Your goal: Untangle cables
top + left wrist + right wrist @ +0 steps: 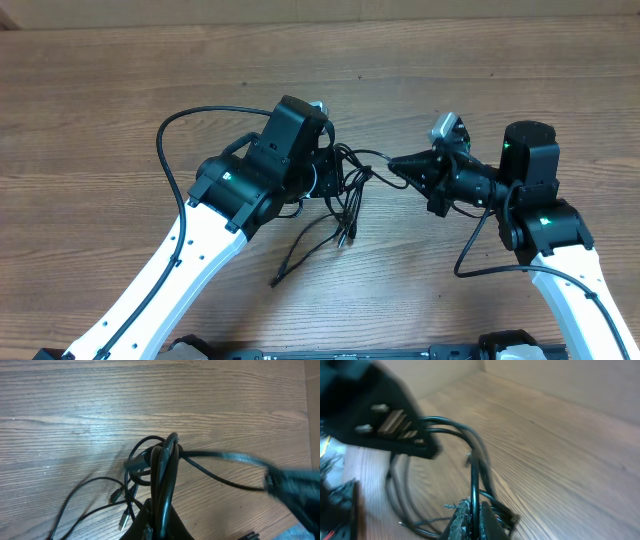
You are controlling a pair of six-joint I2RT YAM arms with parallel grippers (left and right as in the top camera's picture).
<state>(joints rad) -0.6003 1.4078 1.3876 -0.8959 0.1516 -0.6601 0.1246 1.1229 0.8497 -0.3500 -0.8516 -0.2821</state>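
Note:
The cables (348, 200) are thin black cords tangled at the table's middle, between my two grippers. Loose ends trail toward the front (290, 262). My left gripper (335, 165) is shut on several looped strands. In the left wrist view those cables (150, 460) arch up out of my left gripper (161, 502), and a silver plug (124, 520) hangs in the air beside them. One strand stretches right to my right gripper (393, 165). In the right wrist view, my right gripper (475, 502) is shut on a single thin strand (474, 467) rising from its jaws.
The wooden table (120, 80) stretches all round. A thicker black cord (168, 150) loops off the left arm and another (472, 245) hangs by the right arm. A plain wall (570, 385) borders the table's far edge.

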